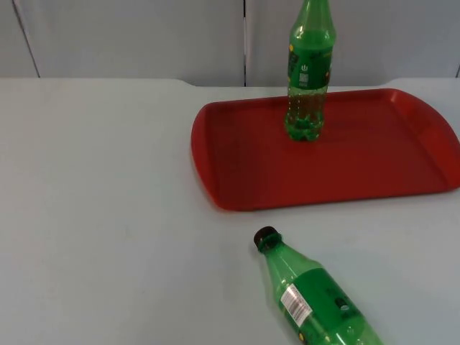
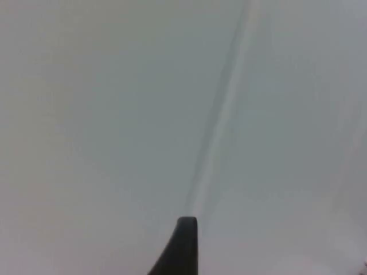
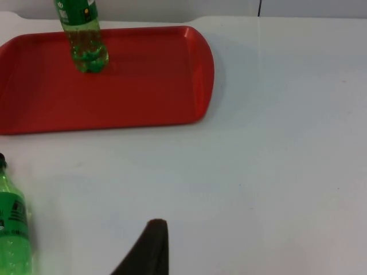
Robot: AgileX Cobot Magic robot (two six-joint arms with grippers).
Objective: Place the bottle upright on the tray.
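Observation:
A green bottle (image 1: 316, 298) with a dark cap lies on its side on the white table, near the front edge, cap pointing toward the red tray (image 1: 374, 165). A second green bottle (image 1: 309, 79) stands upright on the tray's far side. In the right wrist view, the right gripper (image 3: 150, 249) hovers over bare table in front of the tray (image 3: 143, 86), apart from the lying bottle (image 3: 11, 229); the upright bottle (image 3: 83, 40) is farther off. The left gripper (image 2: 183, 246) faces a plain grey surface with a seam, away from both bottles.
The grey partition wall (image 1: 144, 36) runs along the table's far edge just behind the tray. Open white table (image 1: 93, 201) stretches left of the tray and the lying bottle.

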